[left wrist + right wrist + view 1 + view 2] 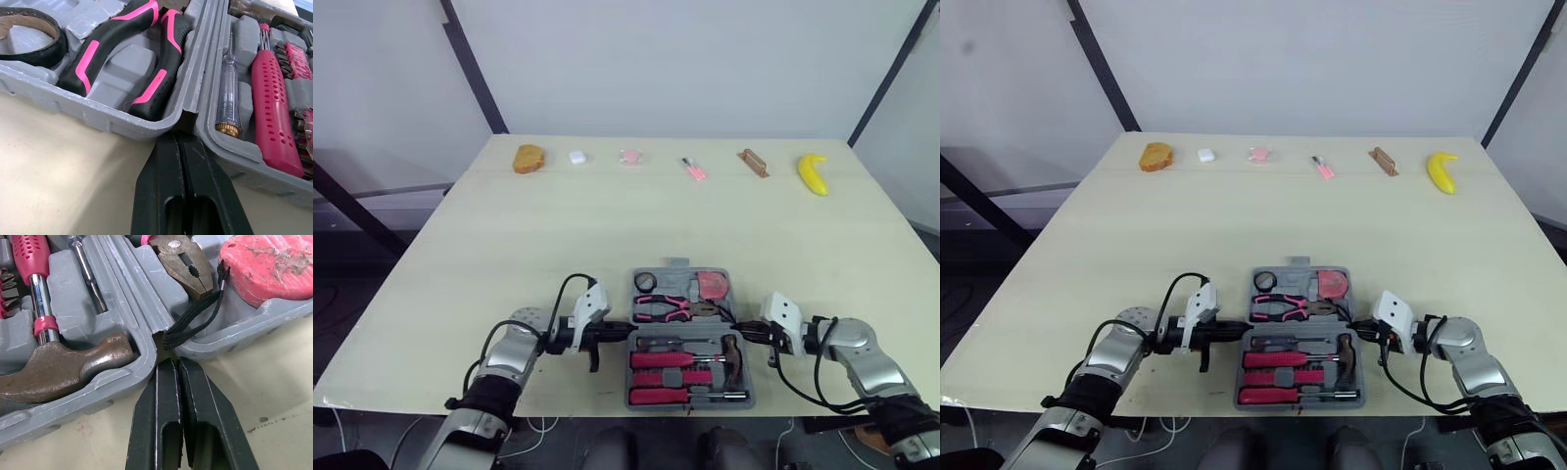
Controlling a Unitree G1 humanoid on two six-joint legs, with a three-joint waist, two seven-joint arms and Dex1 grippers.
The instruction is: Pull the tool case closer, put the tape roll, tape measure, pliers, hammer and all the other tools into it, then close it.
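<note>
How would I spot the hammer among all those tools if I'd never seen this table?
At the near edge of the pale wooden table lies an open grey plastic tool case. In the half nearest the robot, at its right-hand end, sits the hammer. Its dull brown metal head sets it apart from the pink-handled tools beside it.

- A big pale table (558,225) filled the middle.
- A plain white wall (685,59) stood behind it, at 12 o'clock.
- A black pole (475,69) leaned at 11 o'clock, another pole (890,83) at 1 o'clock.
- Dark floor (342,284) showed at 9 o'clock.
</note>
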